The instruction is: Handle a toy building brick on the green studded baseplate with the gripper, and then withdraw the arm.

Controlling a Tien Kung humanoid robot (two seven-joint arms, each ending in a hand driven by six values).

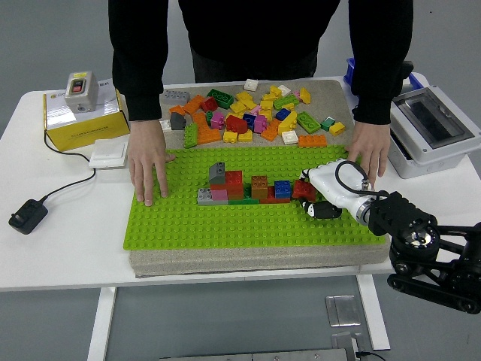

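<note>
The green studded baseplate (248, 218) lies in the middle of the table. A small build of grey, red, pink, orange and blue bricks (242, 186) stands on it. My right hand (314, 197) reaches in from the right, low over the plate. Its fingers are curled on a red brick (304, 190), which is just right of the build's blue brick. My left arm is out of view. A person stands at the far side with one hand (148, 165) flat on the plate's left edge and the other hand (368, 156) at its right edge.
A pile of loose bricks (252, 113) lies on the grey mat behind the plate. A yellow box (83, 116) with a switch unit stands at the left, with a white switch (109, 153) and a black adapter (27, 214). A grey-lidded box (432, 128) is at the right.
</note>
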